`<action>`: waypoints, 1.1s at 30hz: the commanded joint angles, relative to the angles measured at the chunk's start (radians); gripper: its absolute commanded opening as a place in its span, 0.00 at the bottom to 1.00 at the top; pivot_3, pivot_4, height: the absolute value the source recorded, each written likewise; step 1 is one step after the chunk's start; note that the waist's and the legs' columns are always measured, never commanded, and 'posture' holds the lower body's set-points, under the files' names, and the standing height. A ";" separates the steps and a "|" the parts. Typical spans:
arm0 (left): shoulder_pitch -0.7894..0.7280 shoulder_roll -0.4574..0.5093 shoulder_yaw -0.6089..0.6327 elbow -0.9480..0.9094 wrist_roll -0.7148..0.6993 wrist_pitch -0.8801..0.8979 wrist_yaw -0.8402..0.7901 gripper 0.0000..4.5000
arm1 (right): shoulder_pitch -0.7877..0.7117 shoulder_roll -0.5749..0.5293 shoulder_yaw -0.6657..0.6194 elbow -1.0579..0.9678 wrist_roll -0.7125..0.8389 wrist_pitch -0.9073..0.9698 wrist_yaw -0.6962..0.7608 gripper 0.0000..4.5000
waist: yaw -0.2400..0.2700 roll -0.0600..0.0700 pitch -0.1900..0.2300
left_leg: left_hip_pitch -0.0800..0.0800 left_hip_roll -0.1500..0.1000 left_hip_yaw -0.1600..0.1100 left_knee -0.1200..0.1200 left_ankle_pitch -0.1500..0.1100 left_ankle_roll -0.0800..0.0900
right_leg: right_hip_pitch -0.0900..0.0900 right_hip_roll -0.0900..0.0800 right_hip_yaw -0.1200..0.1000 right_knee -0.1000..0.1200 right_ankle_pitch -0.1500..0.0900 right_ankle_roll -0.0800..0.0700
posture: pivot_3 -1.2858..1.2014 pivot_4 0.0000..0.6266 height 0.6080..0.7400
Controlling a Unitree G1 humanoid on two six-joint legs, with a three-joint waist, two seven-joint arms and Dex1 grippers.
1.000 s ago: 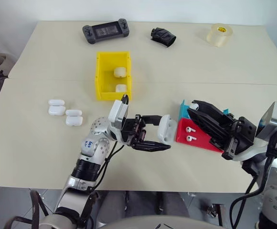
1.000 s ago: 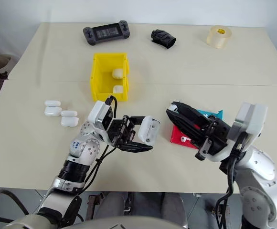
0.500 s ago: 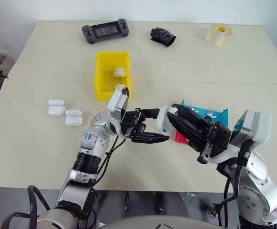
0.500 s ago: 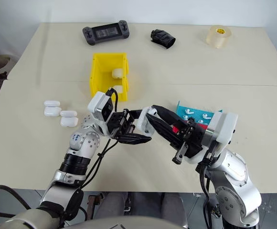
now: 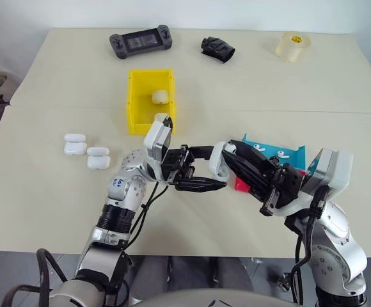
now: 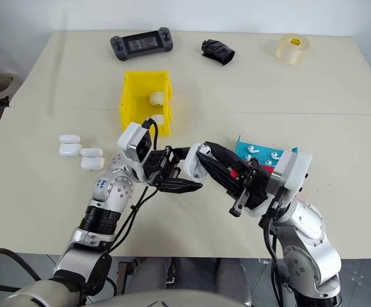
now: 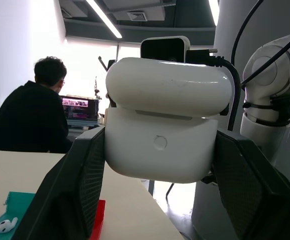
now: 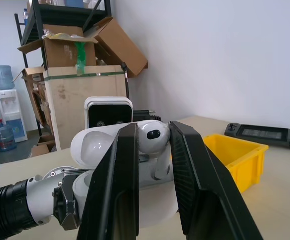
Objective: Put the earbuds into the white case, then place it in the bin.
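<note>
Earbuds are split between places: one earbud sits pinched between the two black fingers of the right gripper, its stem hanging down between the pads, right at the open top of the white case. That case is clamped from both sides by the fingers of the left gripper, lid raised, held above the table. More earbuds lie in the blue tray, just behind the right gripper's fingers, with the red tray partly hidden under them. Beyond the left gripper's fingers stands the yellow bin, with two white cases inside. Two spare cases lie on the table well to the outside of the left arm.
</note>
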 commanded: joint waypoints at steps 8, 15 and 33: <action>-0.014 -0.023 0.025 -0.035 -0.023 -0.027 0.004 0.63 | 0.038 -0.061 -0.047 0.029 0.010 -0.007 0.026 0.12 | 0.001 0.000 0.000 | 0.000 0.000 0.000 0.000 0.000 0.000 | 0.000 0.000 0.000 0.000 0.000 0.000 | 0.52 0.24 1.00; -0.023 -0.037 0.016 -0.039 0.009 -0.051 0.028 0.63 | 0.061 -0.144 -0.087 0.060 0.001 -0.021 0.082 0.12 | 0.001 0.000 0.000 | 0.000 0.000 0.000 0.000 0.000 0.000 | 0.000 0.000 0.000 -0.001 0.000 0.000 | 0.52 0.24 1.00; -0.013 -0.029 -0.017 -0.039 0.051 -0.082 0.030 0.63 | 0.021 -0.201 -0.148 0.041 0.103 0.059 0.052 0.63 | 0.002 0.000 0.000 | 0.000 0.001 0.000 0.000 0.000 0.000 | 0.001 -0.001 0.000 -0.001 0.000 0.000 | 0.52 0.24 1.00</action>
